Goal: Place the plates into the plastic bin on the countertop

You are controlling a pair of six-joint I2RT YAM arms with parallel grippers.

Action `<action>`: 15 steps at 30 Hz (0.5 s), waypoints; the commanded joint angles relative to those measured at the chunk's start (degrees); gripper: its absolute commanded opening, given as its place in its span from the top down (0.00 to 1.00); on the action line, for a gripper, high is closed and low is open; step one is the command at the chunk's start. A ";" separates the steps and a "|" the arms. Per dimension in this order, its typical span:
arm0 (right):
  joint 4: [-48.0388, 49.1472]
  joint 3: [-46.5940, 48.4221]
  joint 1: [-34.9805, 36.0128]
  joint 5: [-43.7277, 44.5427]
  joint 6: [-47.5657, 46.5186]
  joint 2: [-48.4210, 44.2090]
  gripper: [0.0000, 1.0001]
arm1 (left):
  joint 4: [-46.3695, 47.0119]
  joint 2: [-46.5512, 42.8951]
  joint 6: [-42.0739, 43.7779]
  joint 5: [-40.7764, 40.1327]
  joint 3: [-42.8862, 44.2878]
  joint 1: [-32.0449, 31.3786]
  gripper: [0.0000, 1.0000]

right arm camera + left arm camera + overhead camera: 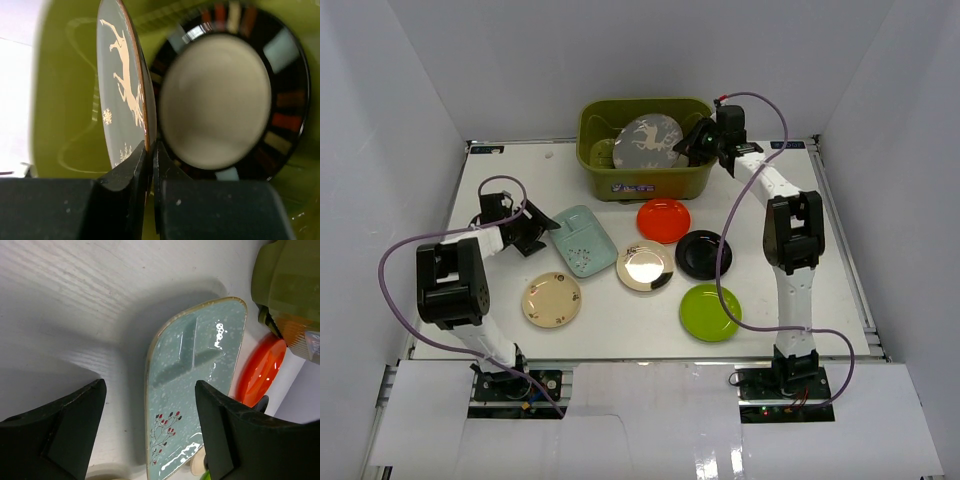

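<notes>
My right gripper (692,146) is shut on the rim of the grey patterned plate (648,142), holding it tilted inside the olive-green bin (645,181). In the right wrist view the gripper (151,152) pinches that plate (120,85) on edge, with the black-rimmed cream plate (220,100) behind it in the bin. My left gripper (542,228) is open at the left end of the pale teal plate (584,240), whose edge lies between its open jaws (172,405). Red (663,219), glossy black (703,253), lime green (710,311), cream-brown (645,266) and beige floral (552,299) plates lie on the countertop (790,300).
White walls enclose the countertop on three sides. The bin stands at the back centre, with a small label (638,186) on its near side. Purple cables loop off both arms.
</notes>
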 commanded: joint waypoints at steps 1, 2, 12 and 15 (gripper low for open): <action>4.85 5.01 1.39 -0.53 -0.08 -1.45 0.92 | 0.29 1.86 0.85 2.05 1.36 -0.45 0.18; 4.68 4.66 1.74 -0.09 -0.26 -1.10 0.92 | 0.37 2.04 0.94 1.87 1.44 -0.45 0.20; 0.28 1.50 4.38 7.73 -7.82 -1.35 0.50 | 0.90 6.96 0.15 0.91 4.25 -3.61 0.34; 0.37 -0.70 4.46 8.09 -8.26 -2.23 0.33 | 1.60 6.35 -0.20 0.29 3.29 -3.79 0.48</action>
